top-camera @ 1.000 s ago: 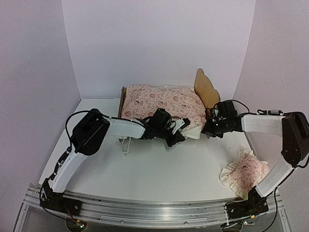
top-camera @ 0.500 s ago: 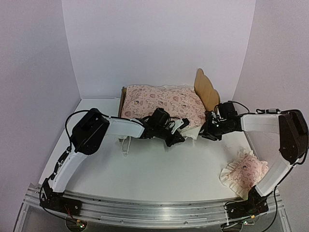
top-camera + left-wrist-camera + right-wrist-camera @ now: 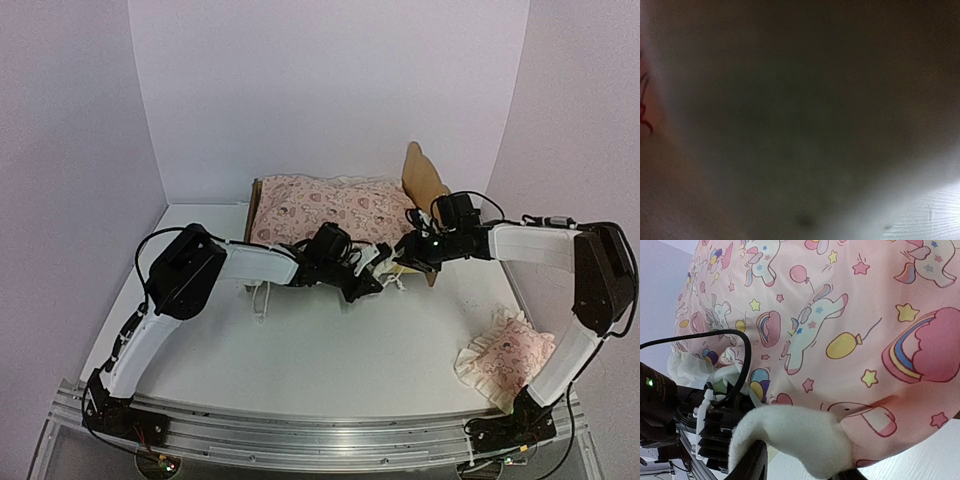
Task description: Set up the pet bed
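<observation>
The pet bed (image 3: 424,182) is standing at the far side of the tabletop (image 3: 330,350), at 12 o'clock from both arm bases. Its long axis is running from 9 o'clock to 3 o'clock, with the wooden headboard (image 3: 428,190) rising at the 3 o'clock end. The pink printed cover (image 3: 330,210) is lying over most of the frame, so the base is hidden. Both hands are working at the near long side, and the bed is lying at about 12 o'clock from each of them. The right hand (image 3: 402,257) is reaching in from 3 o'clock and is the one nearer to the headboard corner. In its wrist view the dark fingers (image 3: 754,462) are sitting on either side of the cream ruffle (image 3: 800,437) of the cover, but they are part open and not yet clamping on this edge. The left hand (image 3: 368,272) is just beside it, toward 9 o'clock, also at the ruffle. Its own camera is showing only blurred cloth against the lens, so I cannot tell whether its fingers are apart or together. The small pillow (image 3: 505,352) is lying well apart, at 4 o'clock on the tabletop. The coming move is probably depending on drawing the cover edge along the long axis.
</observation>
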Motion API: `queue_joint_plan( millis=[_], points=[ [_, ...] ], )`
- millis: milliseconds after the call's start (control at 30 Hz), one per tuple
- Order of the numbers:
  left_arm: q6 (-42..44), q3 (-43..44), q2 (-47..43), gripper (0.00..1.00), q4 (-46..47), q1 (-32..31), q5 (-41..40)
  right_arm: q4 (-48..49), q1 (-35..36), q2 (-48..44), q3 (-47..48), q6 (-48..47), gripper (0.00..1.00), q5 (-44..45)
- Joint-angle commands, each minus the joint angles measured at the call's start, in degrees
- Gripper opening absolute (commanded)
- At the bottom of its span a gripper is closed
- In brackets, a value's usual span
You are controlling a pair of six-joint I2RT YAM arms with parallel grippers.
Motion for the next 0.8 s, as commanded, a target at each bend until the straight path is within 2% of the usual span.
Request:
queue_joint_plan(
  millis=[0,200,367,467,567,700,767],
  points=[
    [-1.1,1.3,1.2,0.0,2.1,0.7,-2.1,-5.0,2.8,0.6,2.2,-3.3,0.41,-1.6],
    [-3.0,3.0,1.6,0.0,1.7,1.0,-2.0,-17.7,2.8,-3.5,-1.3,-9.4,0.43,-0.3],
    [-3.8,4.5,1.6,0.0,1.2,1.0,-1.4,-18.1,2.8,-10.0,-6.0,-16.5,0.47,-4.0],
    [-3.9,4.6,1.5,0.0,1.1,1.1,-1.3,-14.9,2.7,-12.5,-9.7,-23.4,0.47,-5.5],
    [-3.8,4.7,1.4,0.0,0.7,1.1,-1.3,0.1,2.6,-14.1,-19.6,-29.3,0.48,-0.6],
    [-3.5,4.5,1.2,0.0,0.5,1.1,-1.4,39.1,2.6,-9.9,-34.6,-33.6,0.52,12.3],
    [-3.4,4.5,1.2,0.0,0.4,1.1,-1.5,48.5,2.5,-5.5,-35.1,-33.2,0.52,17.6]
  ],
)
